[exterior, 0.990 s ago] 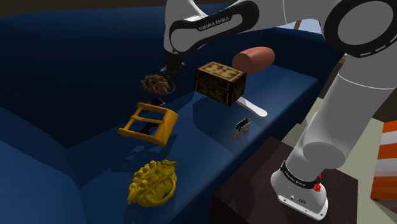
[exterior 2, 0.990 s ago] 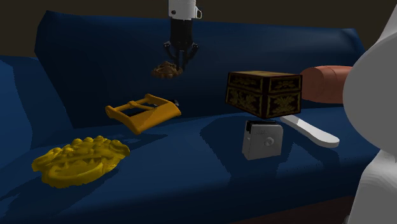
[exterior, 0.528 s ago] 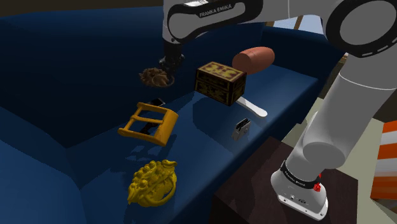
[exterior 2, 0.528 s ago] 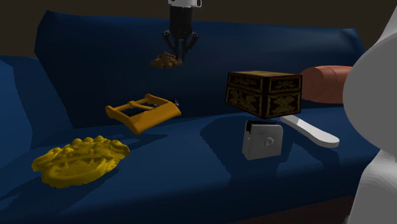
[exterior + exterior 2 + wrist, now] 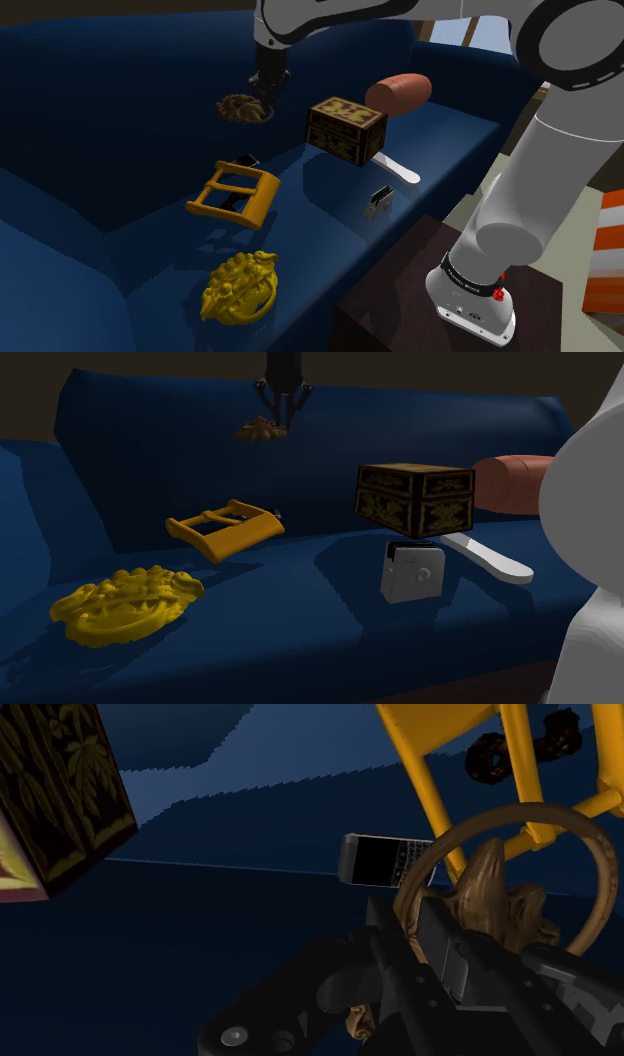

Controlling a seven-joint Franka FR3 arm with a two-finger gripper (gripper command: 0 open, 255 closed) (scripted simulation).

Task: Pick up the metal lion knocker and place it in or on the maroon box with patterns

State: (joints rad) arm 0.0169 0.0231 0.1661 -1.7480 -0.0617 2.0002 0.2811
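**While the knocker (image 5: 241,107) hangs clamped, the box (image 5: 346,128) lies aside**

The gripper (image 5: 263,92) pinches the brown knocker in the air by the sofa's (image 5: 320,205) backrest. The box sits lower, toward the shoulder view's right, so the carry likely runs that way and down.

Over the last second the gripper (image 5: 281,418) has risen, lifting the brown lion knocker (image 5: 262,429) clasped at its fingertips higher in front of the blue sofa backrest (image 5: 150,442). The gap between the fingers and the orange buckle (image 5: 224,529) below them has widened, and the white wrist above the fingers has passed the second exterior view's top edge.
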